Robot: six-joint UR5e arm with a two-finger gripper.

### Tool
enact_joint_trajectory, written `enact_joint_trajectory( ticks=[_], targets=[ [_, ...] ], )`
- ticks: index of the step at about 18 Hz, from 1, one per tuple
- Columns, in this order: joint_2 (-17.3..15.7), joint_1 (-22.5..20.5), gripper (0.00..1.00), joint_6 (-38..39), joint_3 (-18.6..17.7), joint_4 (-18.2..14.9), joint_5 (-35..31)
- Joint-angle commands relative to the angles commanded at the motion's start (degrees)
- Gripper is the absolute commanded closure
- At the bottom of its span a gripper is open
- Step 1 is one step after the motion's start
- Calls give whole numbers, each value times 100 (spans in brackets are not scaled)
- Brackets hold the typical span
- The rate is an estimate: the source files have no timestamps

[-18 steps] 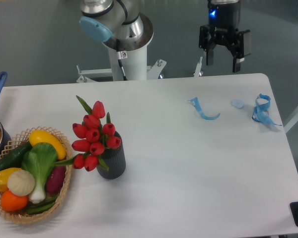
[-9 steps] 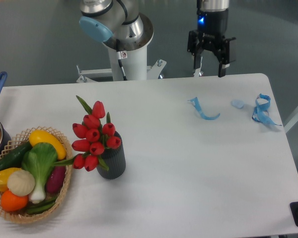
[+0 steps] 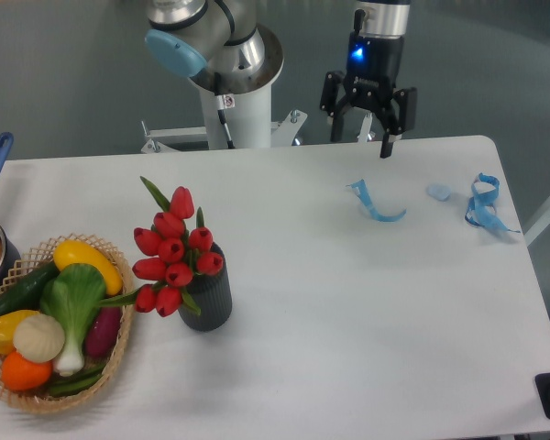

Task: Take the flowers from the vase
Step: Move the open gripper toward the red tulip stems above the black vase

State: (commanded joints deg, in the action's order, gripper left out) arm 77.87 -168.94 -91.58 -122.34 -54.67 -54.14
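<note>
text: none legible | labels: small sticker on robot base, unreadable

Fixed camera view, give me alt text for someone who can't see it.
A bunch of red tulips stands in a small dark grey ribbed vase on a white table, beside a wicker basket of vegetables. The robot arm's black two-finger gripper hangs open above the far edge, apart from them.

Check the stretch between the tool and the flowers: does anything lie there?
Nothing does. In the fixed camera view, only bare white table separates the open tool from the flowers in the vase.
</note>
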Motion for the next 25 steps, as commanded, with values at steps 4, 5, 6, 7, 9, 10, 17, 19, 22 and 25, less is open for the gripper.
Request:
enact_joint_trajectory(
  ticks=[4,5,6,7,9,10,17,19,22,25],
  targets=[
    [430,344,0,755,166,254,850],
    [483,396,0,852,184,342,966],
    [492,458,0,888,184,412,993],
    [518,554,0,897,184,456,1011],
    [571,757,0,1001,219,457,1028],
    [623,827,0,1159,245,457,1116],
    [984,1328,0,1538,369,501,1538],
    [1124,1495,0,1538,430,501,1547],
    [1291,1706,0,1547,509,501,1556],
    [1502,1917,0,1547,641,510,1547]
  ],
)
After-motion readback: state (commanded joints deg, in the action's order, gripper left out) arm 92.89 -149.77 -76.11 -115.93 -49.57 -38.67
